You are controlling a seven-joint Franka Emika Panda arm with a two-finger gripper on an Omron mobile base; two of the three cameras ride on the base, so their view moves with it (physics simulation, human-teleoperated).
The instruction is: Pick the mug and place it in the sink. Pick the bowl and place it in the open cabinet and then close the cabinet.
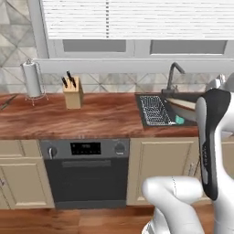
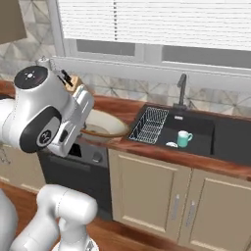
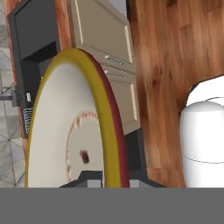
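Note:
My gripper (image 3: 109, 181) is shut on the rim of the bowl (image 3: 65, 131), whose off-white inside with its yellow and dark red edge faces the hand view. The bowl (image 2: 104, 123) hangs over the wooden counter just left of the sink (image 2: 201, 128), partly behind my arm. It also peeks out beside the arm as the bowl (image 1: 183, 108). The teal mug (image 2: 184, 138) stands upright in the black basin, next to the white wire rack (image 2: 149, 125); the mug (image 1: 179, 120) is half hidden. A tan slab at the top left corner looks like part of the cabinet (image 2: 12, 19).
A dark gooseneck tap (image 2: 181, 90) rises behind the sink. A knife block (image 1: 73, 91) and a paper towel holder (image 1: 33, 80) stand on the counter to the left. Below are a black oven (image 1: 84, 171) and beige lower cabinets (image 2: 147, 196).

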